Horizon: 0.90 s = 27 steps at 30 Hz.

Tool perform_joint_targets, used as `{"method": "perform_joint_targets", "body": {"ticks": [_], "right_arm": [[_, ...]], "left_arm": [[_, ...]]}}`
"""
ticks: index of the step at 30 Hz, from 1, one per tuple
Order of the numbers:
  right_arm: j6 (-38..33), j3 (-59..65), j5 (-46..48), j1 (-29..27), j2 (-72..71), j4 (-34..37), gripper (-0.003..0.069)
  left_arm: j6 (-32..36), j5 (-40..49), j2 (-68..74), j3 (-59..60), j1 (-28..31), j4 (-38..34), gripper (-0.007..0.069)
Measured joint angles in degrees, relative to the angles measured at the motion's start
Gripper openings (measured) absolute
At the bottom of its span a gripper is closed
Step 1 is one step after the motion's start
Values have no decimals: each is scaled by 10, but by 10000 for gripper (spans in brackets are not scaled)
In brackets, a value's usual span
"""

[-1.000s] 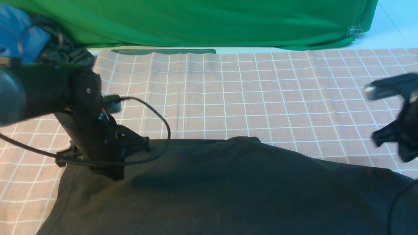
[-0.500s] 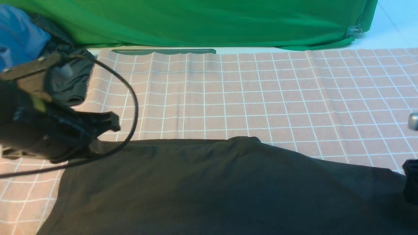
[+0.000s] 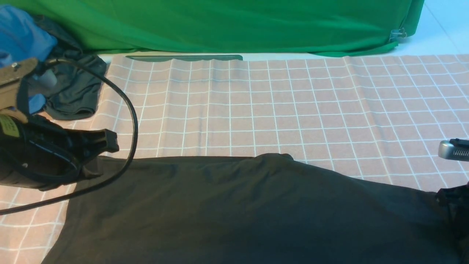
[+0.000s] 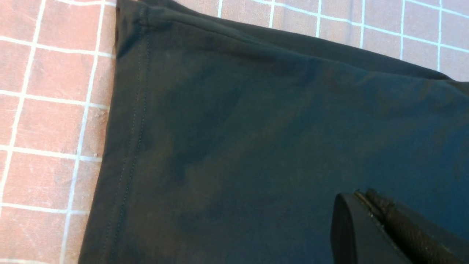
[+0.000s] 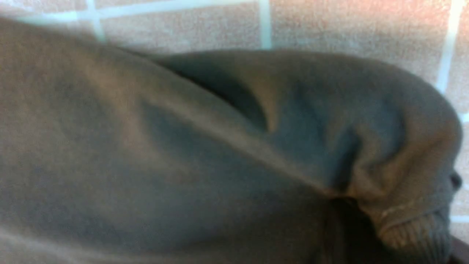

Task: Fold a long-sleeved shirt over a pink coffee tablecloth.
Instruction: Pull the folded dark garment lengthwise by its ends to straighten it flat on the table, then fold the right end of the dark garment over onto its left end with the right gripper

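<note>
The long-sleeved shirt [image 3: 238, 212] lies black and flat across the near half of the pink coffee tablecloth [image 3: 293, 102]. My left gripper [image 3: 110, 141] hovers at the shirt's far left corner. In the left wrist view its jaws [image 4: 361, 194] are shut with nothing between them, above the shirt [image 4: 256, 128] and its stitched edge. My right gripper [image 3: 449, 196] sits low at the shirt's right end, half out of frame. In the right wrist view the shirt [image 5: 183, 165] bunches into folds and a ribbed edge [image 5: 414, 231] that gather at the jaws; the fingers are hidden by cloth.
A bright green cloth [image 3: 220, 25] hangs along the back. A blue garment [image 3: 22, 36] and a small dark grey one [image 3: 77, 91] are bunched at the far left. The left arm's black cable [image 3: 128, 110] loops over the tablecloth.
The left gripper has pulled back leftward off the shirt's corner. The right gripper, earlier raised, has dropped to the shirt's right end.
</note>
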Motion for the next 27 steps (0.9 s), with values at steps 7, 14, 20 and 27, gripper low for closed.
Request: {"method": "perform_joint_targets", "body": {"ticks": [7, 14, 20, 27], "right_arm": [[57, -88, 90, -59, -32, -65, 114], [62, -231, 171, -81, -57, -2, 114], [72, -315, 178, 13, -93, 76, 114], [120, -398, 180, 198, -93, 107, 114]], "left_arm": [[5, 1, 0, 0, 0, -14, 13], [10, 1, 0, 0, 0, -16, 13], [10, -10, 0, 0, 0, -17, 13], [10, -20, 0, 0, 0, -22, 13]]}}
